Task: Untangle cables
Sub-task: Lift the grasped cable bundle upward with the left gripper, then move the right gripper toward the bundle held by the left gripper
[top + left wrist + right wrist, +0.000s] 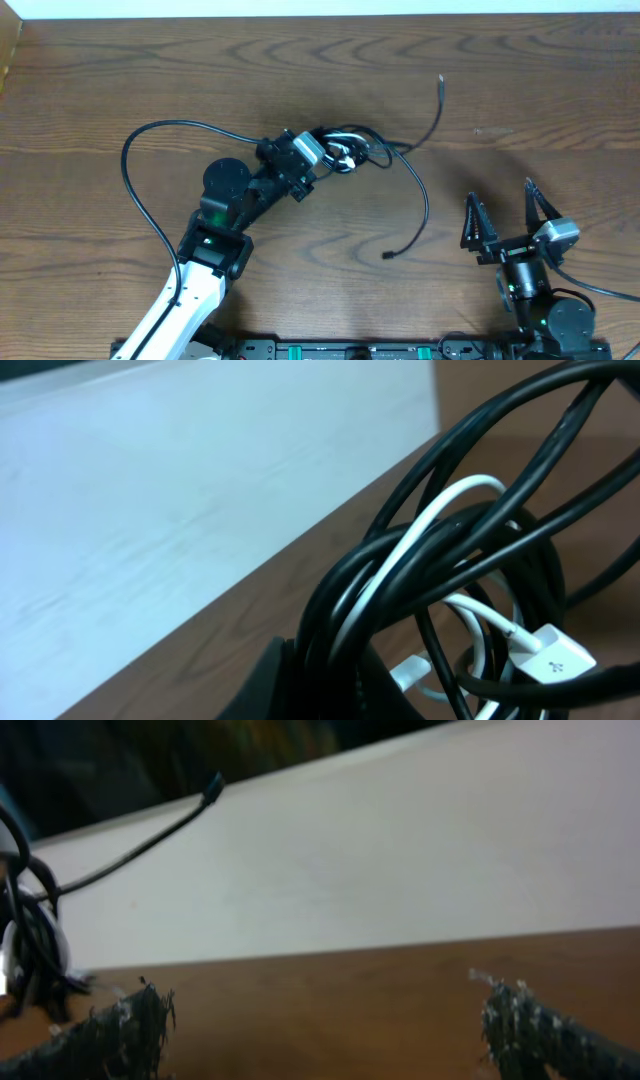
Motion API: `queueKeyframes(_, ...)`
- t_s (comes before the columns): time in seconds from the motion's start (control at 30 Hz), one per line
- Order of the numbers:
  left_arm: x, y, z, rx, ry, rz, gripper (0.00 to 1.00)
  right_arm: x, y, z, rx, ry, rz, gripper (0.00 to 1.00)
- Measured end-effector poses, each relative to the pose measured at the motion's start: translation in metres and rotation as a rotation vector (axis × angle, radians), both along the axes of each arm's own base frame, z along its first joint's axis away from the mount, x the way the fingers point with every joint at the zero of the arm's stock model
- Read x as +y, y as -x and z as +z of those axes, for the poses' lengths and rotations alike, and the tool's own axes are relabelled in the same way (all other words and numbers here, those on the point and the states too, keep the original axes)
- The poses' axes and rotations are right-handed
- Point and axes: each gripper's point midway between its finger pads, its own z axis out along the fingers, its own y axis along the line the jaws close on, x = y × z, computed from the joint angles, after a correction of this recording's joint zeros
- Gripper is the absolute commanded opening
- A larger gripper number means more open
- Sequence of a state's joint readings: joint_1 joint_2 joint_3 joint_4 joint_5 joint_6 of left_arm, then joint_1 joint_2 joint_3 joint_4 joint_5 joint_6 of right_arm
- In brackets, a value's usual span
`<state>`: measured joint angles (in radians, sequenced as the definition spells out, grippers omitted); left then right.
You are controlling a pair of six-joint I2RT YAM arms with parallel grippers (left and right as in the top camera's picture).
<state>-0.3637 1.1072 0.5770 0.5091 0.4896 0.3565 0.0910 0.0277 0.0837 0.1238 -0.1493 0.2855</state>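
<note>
The cables (352, 148) hang in a knot of black loops with one white cord above the table's middle. One black strand runs up to a plug end (441, 79); another curves down to a plug end (389, 256). My left gripper (328, 155) is shut on the knot. In the left wrist view the black cables (440, 550) rise out of the closed jaws, with the white cord (425, 525) threaded through them and its white USB plug (556, 656) at lower right. My right gripper (502, 212) stands open and holds nothing, well right of the knot; its fingertips (135, 1015) frame bare table.
A thicker black wire (135, 185) fixed to the left arm loops out over the table's left side. A pale wall (400, 860) runs along the table's far edge (320, 14). From the right wrist, the knot (30, 945) shows at far left and a plug end (212, 787) sticks up.
</note>
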Motion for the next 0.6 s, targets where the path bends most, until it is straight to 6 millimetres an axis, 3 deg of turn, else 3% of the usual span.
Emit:
queueKeyframes(0.27,-0.009,0.010,0.002,0.022,0.032,-0.078,0.08,0.017,0.000,0.060,0.129,0.006,0.102,0.99)
queueKeyframes(0.43,-0.010,0.011,0.003,0.049,0.064,-0.081,0.08,0.031,-0.021,0.082,0.275,0.014,0.175,0.99)
queueKeyframes(0.6,-0.010,0.011,0.001,0.085,0.085,-0.078,0.08,0.056,-0.045,0.102,0.310,0.017,0.321,0.99)
